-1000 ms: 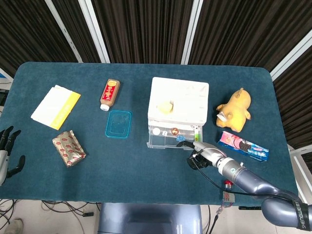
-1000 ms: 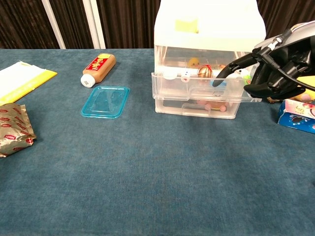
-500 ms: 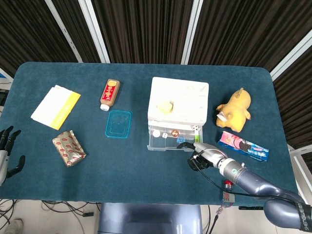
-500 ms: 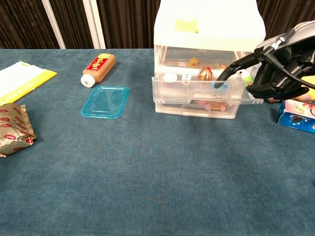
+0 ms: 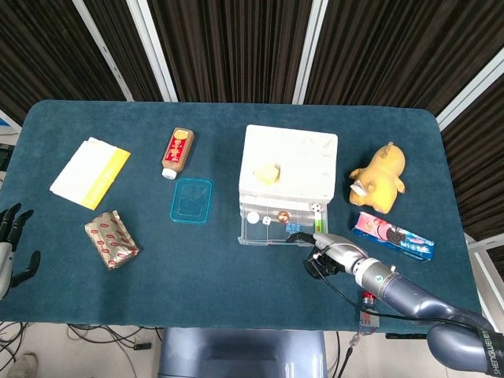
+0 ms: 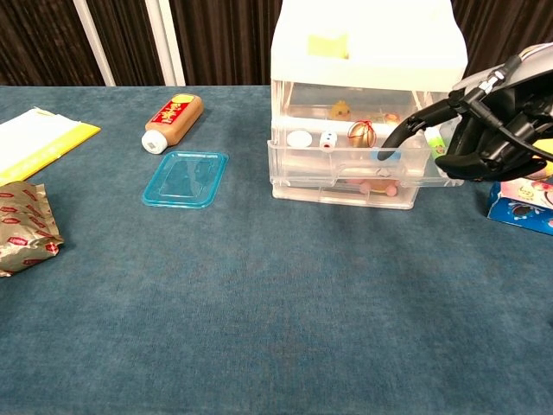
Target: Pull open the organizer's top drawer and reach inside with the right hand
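Clear plastic forms the top drawer (image 5: 277, 229) of the white organizer (image 5: 289, 169), which sits right of centre on the blue table (image 5: 205, 268). In the head view the drawer stands pulled out toward the robot, with small trinkets visible inside. The right hand (image 5: 329, 253) is at the drawer's front right corner, one dark finger hooked over the front edge while the rest curl in. Around the organizer lie a teal lid (image 5: 192, 200), a brown bottle (image 5: 177, 152), a yellow plush toy (image 5: 379, 175) and a cookie packet (image 5: 392, 237). Further left are a white and yellow pad (image 5: 90, 171) and a foil snack bag (image 5: 111, 239). The left hand (image 5: 11, 246) rests at the table's left edge, fingers spread, holding nothing.

In the chest view the top drawer (image 6: 354, 159) juts forward of the lower one. The right hand (image 6: 488, 130) reaches from the right, a long finger (image 6: 403, 135) bent down over the drawer's front lip, gripping it. A small gold egg (image 6: 359, 132), a die (image 6: 327, 138) and a white cap (image 6: 299, 138) lie inside the drawer.
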